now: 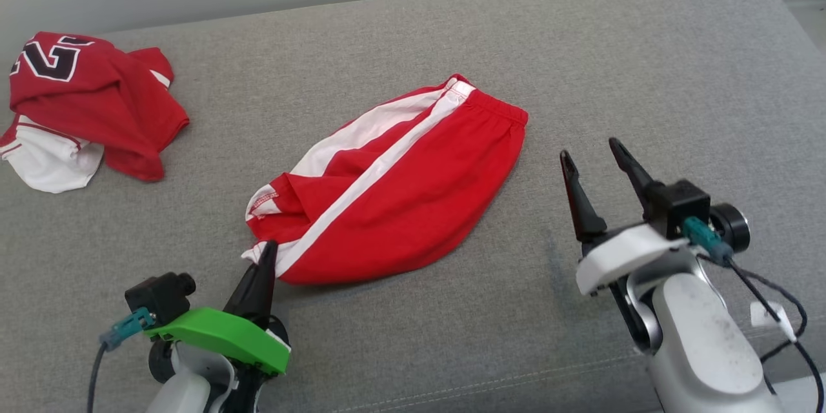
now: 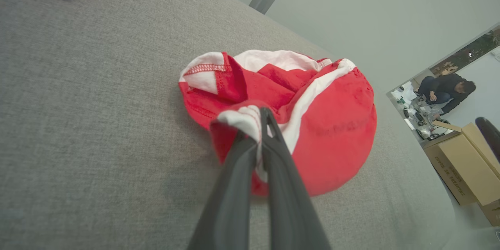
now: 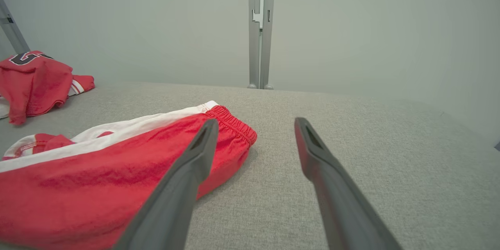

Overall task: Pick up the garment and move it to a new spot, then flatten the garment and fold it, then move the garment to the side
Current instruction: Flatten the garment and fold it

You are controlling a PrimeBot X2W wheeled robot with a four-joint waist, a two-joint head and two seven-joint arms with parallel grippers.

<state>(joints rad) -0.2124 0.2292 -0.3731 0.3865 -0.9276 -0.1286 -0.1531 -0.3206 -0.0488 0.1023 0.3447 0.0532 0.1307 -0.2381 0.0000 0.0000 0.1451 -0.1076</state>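
The garment (image 1: 400,187) is a pair of red shorts with white side stripes, lying loosely folded in the middle of the grey cushion. My left gripper (image 1: 264,258) is shut on its near white hem corner; the left wrist view shows white fabric of the garment (image 2: 332,133) pinched between the two dark fingers of that gripper (image 2: 259,125). Off to the right of the garment's waistband, my right gripper (image 1: 597,158) hovers open and apart from the cloth. In the right wrist view that gripper (image 3: 254,129) stands wide with the garment (image 3: 97,179) beside and under its left finger.
A second crumpled red and white jersey (image 1: 77,110) with a black number lies at the far left of the cushion (image 1: 645,64). A wall with a metal post (image 3: 261,27) stands behind. Cardboard boxes (image 2: 465,164) and a seated person (image 2: 445,91) are beyond the cushion's edge.
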